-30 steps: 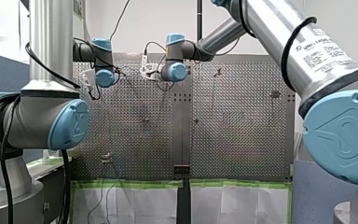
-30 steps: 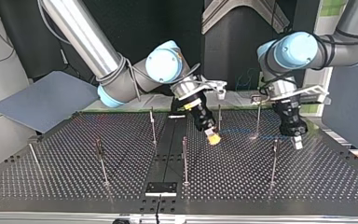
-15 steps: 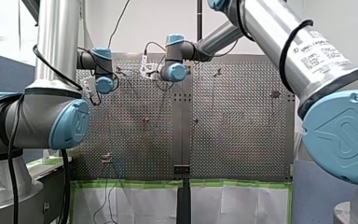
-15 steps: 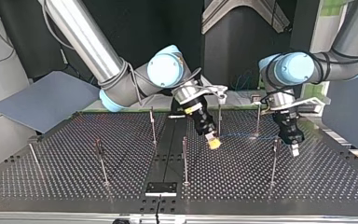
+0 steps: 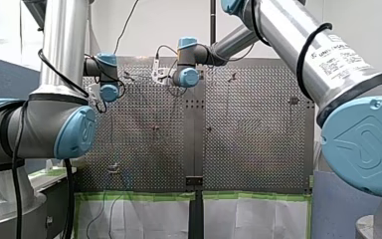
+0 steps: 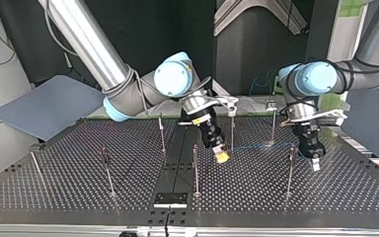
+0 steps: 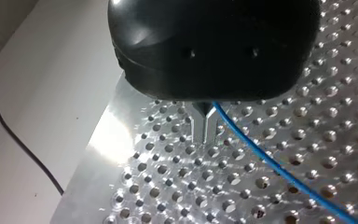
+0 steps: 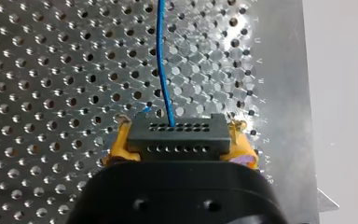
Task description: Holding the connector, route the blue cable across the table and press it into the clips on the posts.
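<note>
Our right gripper (image 6: pixel 220 156) was clamped on the connector (image 8: pixel 177 134), yellow pads at both ends, low over the bench (image 6: pixel 69 190) near its middle. The cable (image 8: pixel 162 60) ran fairly straight from it to our left gripper (image 7: pixel 204 134); we could not tell whether that one pinched it. The line passed near a post (image 6: pixel 273 124), but we saw it in no clip. We judged that pulling the grippers apart could tear the wire from the connector or twist the block in the pads. A line carried too high would ride over a clip, and a sideways sweep could bend a thin post.
</note>
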`<state>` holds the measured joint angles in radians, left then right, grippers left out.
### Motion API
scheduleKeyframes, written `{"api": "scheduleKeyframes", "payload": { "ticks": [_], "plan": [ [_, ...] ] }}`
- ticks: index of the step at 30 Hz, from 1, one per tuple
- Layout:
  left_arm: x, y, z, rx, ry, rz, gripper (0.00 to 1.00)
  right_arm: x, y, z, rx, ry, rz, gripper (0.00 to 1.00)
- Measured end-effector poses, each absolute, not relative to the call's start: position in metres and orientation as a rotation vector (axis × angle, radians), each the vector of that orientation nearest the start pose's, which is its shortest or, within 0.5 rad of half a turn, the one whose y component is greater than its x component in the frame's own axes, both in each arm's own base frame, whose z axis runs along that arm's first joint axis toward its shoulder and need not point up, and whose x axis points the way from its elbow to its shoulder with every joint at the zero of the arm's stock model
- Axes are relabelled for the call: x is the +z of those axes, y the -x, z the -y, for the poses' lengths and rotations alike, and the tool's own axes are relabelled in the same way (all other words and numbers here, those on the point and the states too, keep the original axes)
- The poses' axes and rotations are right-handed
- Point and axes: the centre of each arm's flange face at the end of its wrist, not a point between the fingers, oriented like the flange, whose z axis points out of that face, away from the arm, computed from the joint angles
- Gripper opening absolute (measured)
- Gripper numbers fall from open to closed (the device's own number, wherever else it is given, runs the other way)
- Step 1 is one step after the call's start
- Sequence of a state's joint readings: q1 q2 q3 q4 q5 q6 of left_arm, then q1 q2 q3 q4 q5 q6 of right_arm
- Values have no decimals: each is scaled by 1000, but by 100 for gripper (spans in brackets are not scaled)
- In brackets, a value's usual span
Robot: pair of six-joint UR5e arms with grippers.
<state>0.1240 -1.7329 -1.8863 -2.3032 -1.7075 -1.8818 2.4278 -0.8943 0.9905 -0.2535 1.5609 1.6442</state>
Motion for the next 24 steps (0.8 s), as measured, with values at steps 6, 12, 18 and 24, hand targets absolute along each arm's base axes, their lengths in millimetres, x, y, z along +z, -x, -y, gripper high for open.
{"api": "scheduleKeyframes", "payload": {
  "ticks": [6,12,18,24],
  "plan": [
    [344,-564,41,-79,379,-1145,0,378,-670,406,-2699,2237,-914,0],
    [345,-570,29,-75,389,-1137,0,388,-671,408,-2709,2245,-902,0],
    [347,-572,20,-77,393,-1130,0,404,-671,409,-2719,2258,-890,0],
    [345,-576,13,-73,391,-1133,0,414,-671,410,-2734,2250,-886,0]
  ]
}}
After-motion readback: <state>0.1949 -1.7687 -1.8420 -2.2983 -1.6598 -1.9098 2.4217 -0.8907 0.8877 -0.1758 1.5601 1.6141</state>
